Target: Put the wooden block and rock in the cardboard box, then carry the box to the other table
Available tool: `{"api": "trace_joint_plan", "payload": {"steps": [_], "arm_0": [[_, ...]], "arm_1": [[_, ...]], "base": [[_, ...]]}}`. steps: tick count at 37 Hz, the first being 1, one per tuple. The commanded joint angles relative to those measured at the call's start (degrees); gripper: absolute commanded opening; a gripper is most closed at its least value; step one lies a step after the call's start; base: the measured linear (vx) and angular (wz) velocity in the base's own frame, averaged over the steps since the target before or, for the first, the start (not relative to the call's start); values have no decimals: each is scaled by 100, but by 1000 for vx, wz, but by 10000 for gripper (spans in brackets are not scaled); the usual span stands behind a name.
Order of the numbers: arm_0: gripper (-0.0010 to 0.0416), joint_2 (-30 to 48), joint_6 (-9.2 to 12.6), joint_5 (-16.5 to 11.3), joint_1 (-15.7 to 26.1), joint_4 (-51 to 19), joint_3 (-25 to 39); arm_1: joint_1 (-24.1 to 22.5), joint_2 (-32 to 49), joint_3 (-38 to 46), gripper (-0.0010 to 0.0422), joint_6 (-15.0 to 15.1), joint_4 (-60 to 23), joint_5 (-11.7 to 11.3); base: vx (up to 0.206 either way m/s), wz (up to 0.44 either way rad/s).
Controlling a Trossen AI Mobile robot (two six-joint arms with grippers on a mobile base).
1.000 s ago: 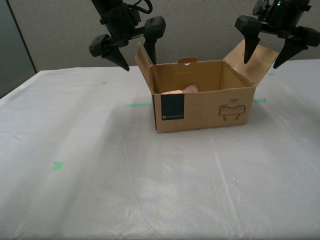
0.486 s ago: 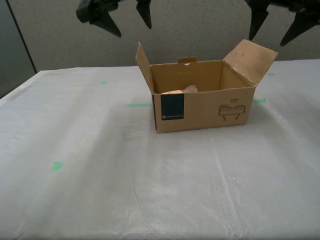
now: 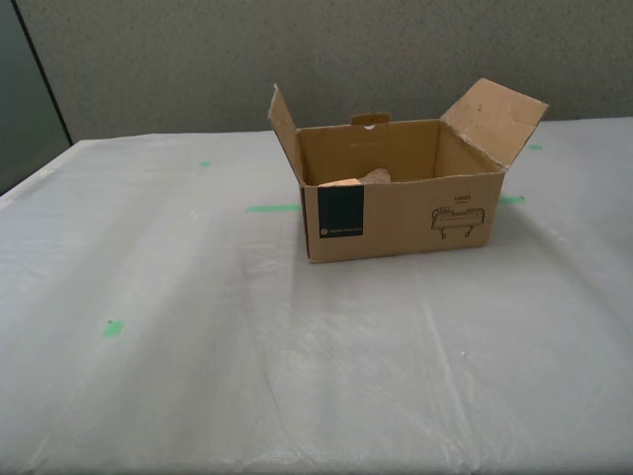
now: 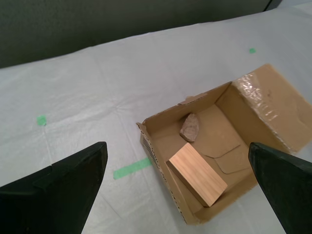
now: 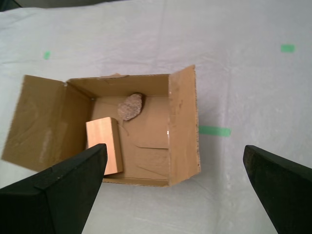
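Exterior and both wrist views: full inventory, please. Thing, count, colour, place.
cardboard box: 1, brown with dark teal label, open on the table, mid-scene in the exterior view.
wooden block: 1, pale tan, inside the box.
rock: 1, pinkish-beige, inside the box, apart from the block.
table: 1, wrinkled pale grey-white cover.
tape marks: several, green, on the cover.
my first hand: open, above the box.
my second hand: open, above the box.

You see the cardboard box (image 3: 401, 203) standing on the table (image 3: 198, 346) near its far edge, with the wooden block (image 4: 197, 173) and the rock (image 4: 189, 127) just apart inside it.
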Motion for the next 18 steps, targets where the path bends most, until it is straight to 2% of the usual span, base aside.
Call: {"api": "trace_joint_plan", "payload": {"steps": [1, 7, 18], "arm_0": [[389, -341, -66, 17, 131, -76, -9], [390, -872, -144, 22, 372, -83, -127], [390, -1878, -142, 24, 485, -48, -997]], "arm_1": [[-170, -321, -42, 396, 24, -214, -210], [-511, -758, -46, 396, 76, -498, -809], [-1060, -1412, -240, 396, 90, -719, -1368]], "base": [[0, 0], [0, 0], [0, 0]]}}
